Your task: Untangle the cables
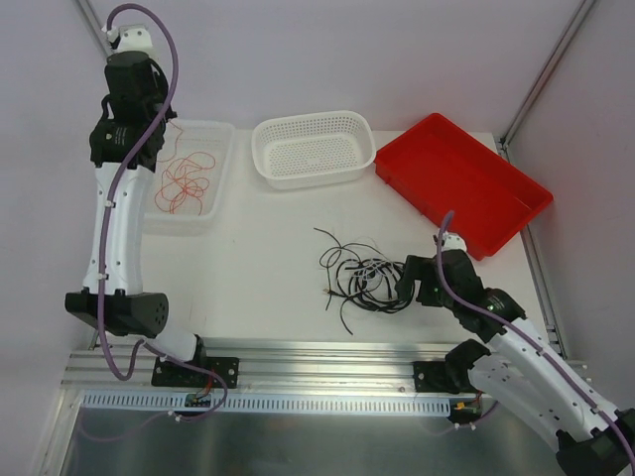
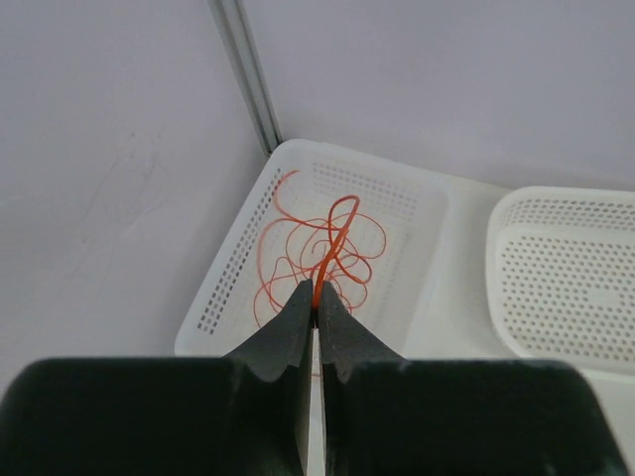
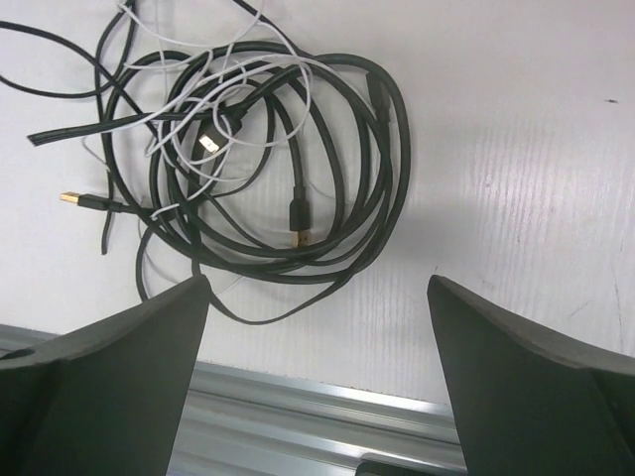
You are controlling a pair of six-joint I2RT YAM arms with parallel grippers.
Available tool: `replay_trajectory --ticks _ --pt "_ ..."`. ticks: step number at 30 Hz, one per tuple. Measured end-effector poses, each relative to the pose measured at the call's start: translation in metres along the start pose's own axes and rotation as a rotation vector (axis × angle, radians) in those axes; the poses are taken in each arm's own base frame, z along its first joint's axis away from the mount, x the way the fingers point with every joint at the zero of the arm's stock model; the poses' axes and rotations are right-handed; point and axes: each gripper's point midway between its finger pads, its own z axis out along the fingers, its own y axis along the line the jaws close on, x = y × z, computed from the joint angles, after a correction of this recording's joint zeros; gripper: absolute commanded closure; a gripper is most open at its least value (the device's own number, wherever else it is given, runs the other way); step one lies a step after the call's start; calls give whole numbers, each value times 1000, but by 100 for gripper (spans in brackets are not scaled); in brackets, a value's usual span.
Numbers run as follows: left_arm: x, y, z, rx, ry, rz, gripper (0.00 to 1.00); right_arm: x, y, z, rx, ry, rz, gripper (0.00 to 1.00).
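**Cables [image 1: 365,278]: limp, light**

A red wire [image 2: 332,248] is clamped in the left gripper [image 2: 316,307], left of the basket [image 1: 298,177]. The black tangle [image 3: 389,149] lies before the basket — soft, best taken by a free end — under the right gripper [image 3: 317,327], jaws parted, empty.

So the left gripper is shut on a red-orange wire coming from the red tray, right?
Not the red tray: the left gripper is shut on a red-orange wire coming from the white perforated basket, as the left wrist view shows.
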Motion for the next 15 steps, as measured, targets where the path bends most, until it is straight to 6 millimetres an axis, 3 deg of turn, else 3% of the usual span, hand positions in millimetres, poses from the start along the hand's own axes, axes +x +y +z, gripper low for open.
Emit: replay_trajectory --ticks 5,7,9,13,14,15 --pt "22 20 58 -69 55 -41 100 1 4 -10 -49 -13 -8 4" --pt "43 23 85 -88 105 -52 100 2 5 -12 -62 -12 -10 4" --pt "76 23 114 -97 180 -65 97 2 6 -14 -71 -14 -11 4" --pt "157 25 152 -109 360 -88 44 4 7 -15 -81 -5 -20 4" --pt "177 26 155 -121 406 -100 23 5 6 -15 -79 -3 -23 4" --pt "195 27 155 -129 447 -110 15 5 6 -14 -77 1 -26 4"
